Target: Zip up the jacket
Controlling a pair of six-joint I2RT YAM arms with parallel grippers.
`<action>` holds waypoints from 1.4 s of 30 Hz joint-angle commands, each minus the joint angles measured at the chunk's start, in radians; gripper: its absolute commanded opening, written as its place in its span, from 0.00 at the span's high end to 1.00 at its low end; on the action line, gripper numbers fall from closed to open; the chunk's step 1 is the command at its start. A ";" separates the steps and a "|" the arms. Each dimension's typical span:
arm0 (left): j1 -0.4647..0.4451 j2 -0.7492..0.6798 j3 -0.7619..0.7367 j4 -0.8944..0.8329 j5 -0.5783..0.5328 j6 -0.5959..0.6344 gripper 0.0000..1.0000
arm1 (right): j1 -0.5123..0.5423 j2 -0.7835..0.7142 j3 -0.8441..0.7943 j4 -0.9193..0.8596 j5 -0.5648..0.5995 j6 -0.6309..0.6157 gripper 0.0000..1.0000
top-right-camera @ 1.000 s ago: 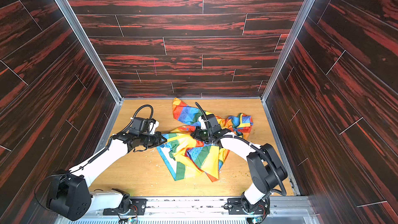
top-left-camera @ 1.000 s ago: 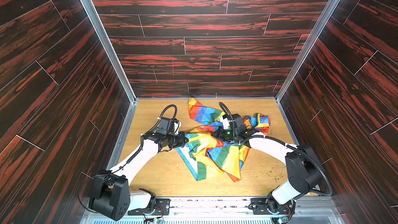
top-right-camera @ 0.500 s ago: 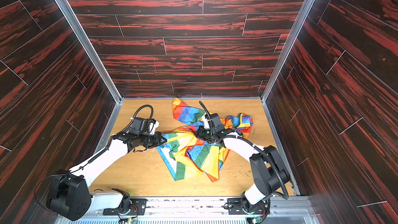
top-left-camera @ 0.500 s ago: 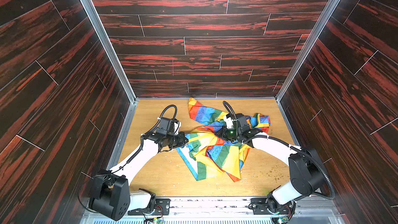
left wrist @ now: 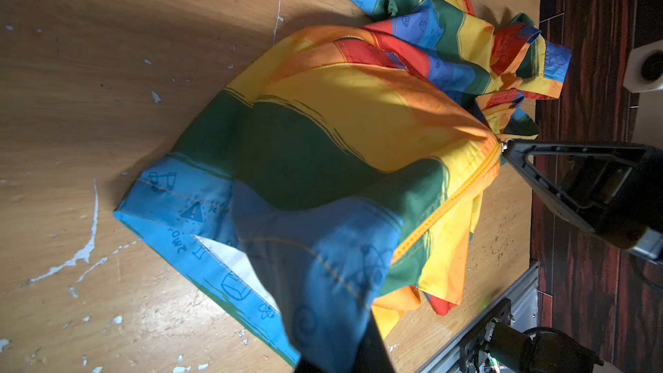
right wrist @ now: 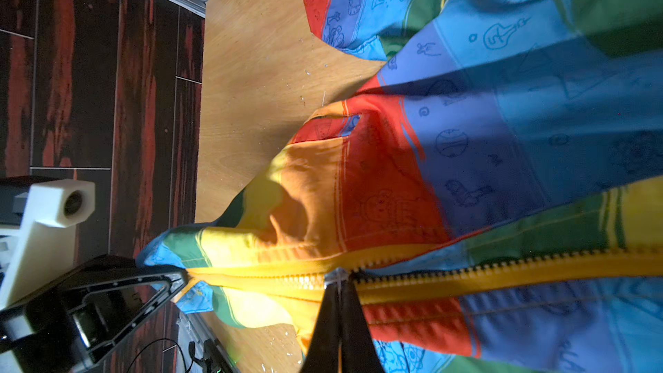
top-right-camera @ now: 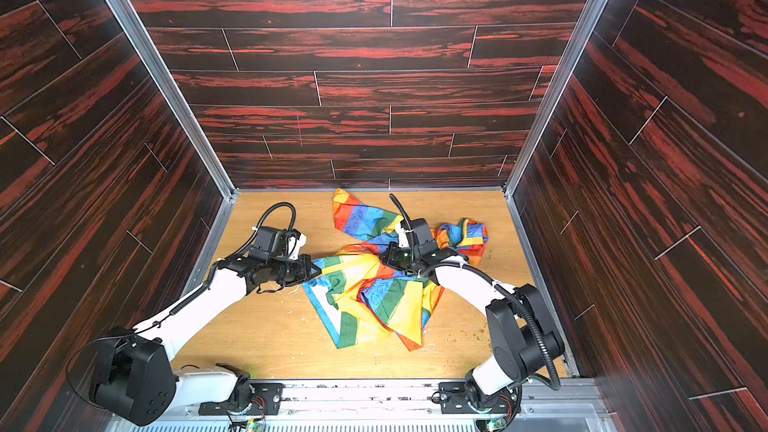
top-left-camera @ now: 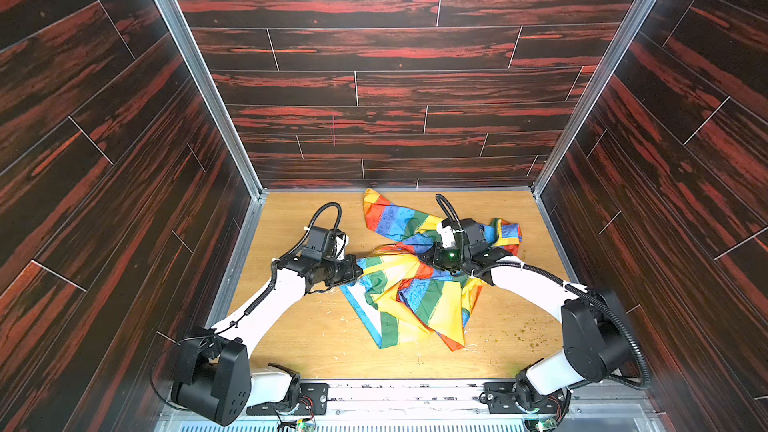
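We see the jacket (top-left-camera: 415,297) crumpled at mid-table (top-left-camera: 316,338). The left gripper (top-left-camera: 360,271) pinches the hem corner at the zipper's end, and the right gripper (right wrist: 339,287) is clamped on the zipper slider (right wrist: 335,276).

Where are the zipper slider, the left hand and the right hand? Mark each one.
zipper slider (right wrist: 336,275): right wrist view, on its silver metal body.
right hand (right wrist: 339,294): right wrist view, midway between its closed fingertips.
left hand (top-left-camera: 357,271): in a top view, midway between its fingertips.
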 commanded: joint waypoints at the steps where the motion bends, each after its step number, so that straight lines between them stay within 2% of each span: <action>1: 0.008 -0.025 0.016 -0.037 -0.032 0.011 1.00 | -0.024 -0.042 -0.021 -0.022 0.037 -0.011 1.00; 42: 0.007 -0.019 0.021 -0.049 -0.035 0.019 1.00 | -0.161 -0.096 -0.084 -0.055 0.030 -0.059 1.00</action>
